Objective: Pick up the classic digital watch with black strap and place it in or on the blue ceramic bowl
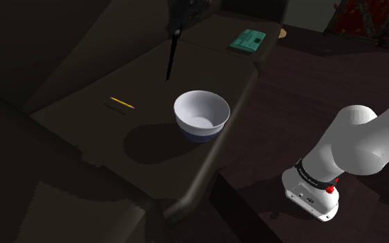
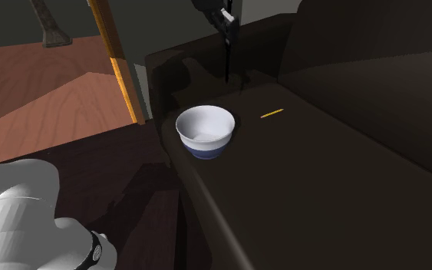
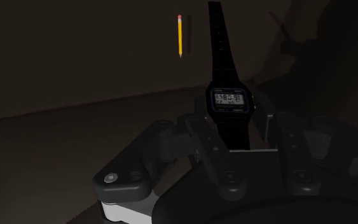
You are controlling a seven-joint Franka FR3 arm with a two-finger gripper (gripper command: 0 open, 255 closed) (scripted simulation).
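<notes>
Dark sofa seat (image 1: 96, 121) in dim light. The digital watch (image 3: 230, 100) is clamped by its black strap between the fingers of the black gripper (image 3: 233, 130). Its display is turned toward the wrist camera, and the free strap end is stretched straight away from the fingertips, down toward the cushion. A white bowl with a blue base (image 1: 200, 135) is set on the seat below the gripper, well apart. A yellow pencil (image 3: 180, 35) is seen just beside the strap's far end.

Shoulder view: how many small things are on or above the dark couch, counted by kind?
watch: 1
bowl: 1
pencil: 1
teal flat item: 1
Total: 4
</notes>
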